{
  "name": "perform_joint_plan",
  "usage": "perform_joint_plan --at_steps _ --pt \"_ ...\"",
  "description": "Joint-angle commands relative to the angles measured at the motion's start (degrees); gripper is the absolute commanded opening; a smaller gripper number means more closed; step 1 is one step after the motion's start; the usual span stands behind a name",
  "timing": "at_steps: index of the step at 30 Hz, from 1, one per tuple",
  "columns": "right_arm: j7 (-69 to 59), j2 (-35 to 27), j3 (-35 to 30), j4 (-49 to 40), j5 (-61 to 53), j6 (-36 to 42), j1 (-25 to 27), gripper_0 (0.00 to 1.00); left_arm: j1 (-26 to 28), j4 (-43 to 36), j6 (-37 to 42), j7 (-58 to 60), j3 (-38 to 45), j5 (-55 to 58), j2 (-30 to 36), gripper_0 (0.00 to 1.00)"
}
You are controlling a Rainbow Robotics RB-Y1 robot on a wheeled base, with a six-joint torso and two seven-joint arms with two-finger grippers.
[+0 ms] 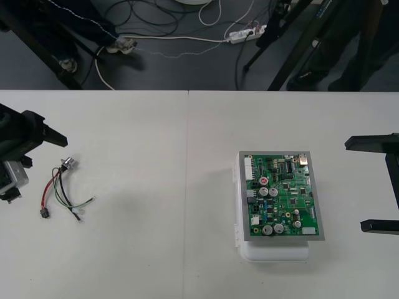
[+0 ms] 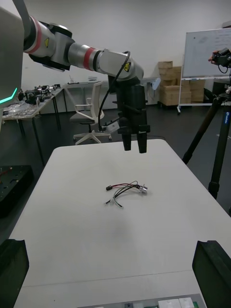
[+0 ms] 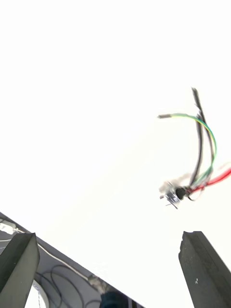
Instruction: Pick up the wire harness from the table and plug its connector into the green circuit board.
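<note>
Harness [image 1: 62, 190] on table [image 1: 156, 156] near spread left tool [image 2: 134, 148]; board [image 1: 280, 196] on base [image 1: 274, 252]

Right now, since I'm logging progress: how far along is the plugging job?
Nothing is done yet: the harness lies loose on the table, far from the board. In hand: the left gripper hovers open near it, not touching. The right gripper waits open beside the board. Left: grasp, carry, plug in.
</note>
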Motion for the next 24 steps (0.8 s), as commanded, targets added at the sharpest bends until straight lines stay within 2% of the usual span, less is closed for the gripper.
perform_joint_plan --at_steps 1,7,8,17,24 --pt "0.89 0.64 1.44 -1.49 -0.63 0.06 -0.78 1.0 -6.12 1.64 9.02 -12.42 -7.33 -1.43 4.62 0.86" --pt "0.01 0.64 1.62 -1.4 0.33 0.06 -1.75 1.0 -13.41 5.16 13.24 -20.16 -18.58 -2.66 3.74 0.86" --pt "0.01 0.64 1.71 -1.4 0.6 0.06 -2.1 1.0 -16.49 6.57 14.38 -22.7 -22.97 -2.83 3.13 0.86" --pt "-0.26 0.64 2.5 -1.4 1.83 0.06 -2.89 1.0 -30.02 14.83 18.51 -33.78 -40.99 -2.83 -0.13 0.86" --pt "-0.08 1.25 2.76 -1.4 5.34 0.06 -3.42 1.0 -37.14 21.95 20.09 -40.81 -50.66 -2.39 -5.49 0.86"
